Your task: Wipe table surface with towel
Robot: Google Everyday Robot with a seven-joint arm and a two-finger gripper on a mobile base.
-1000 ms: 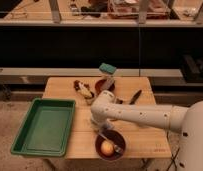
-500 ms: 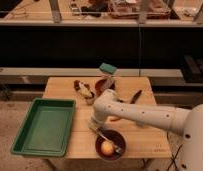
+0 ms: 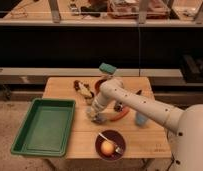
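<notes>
While my gripper sat clamped on the towel beneath it, open table lay toward the tray.

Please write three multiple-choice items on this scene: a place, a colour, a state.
1. Where is the green tray? A left end of the table in the picture; B far right corner; C floor.
2. The front bowl has which colour? A white; B dark red; C yellow.
3. The pincer is? A open, raised high; B out of view; C shut, low on the table at the towel.
Key: 1 A, it overhangs that end. 2 B, dark red rim. 3 C, its tips close on the grey-blue cloth.
</notes>
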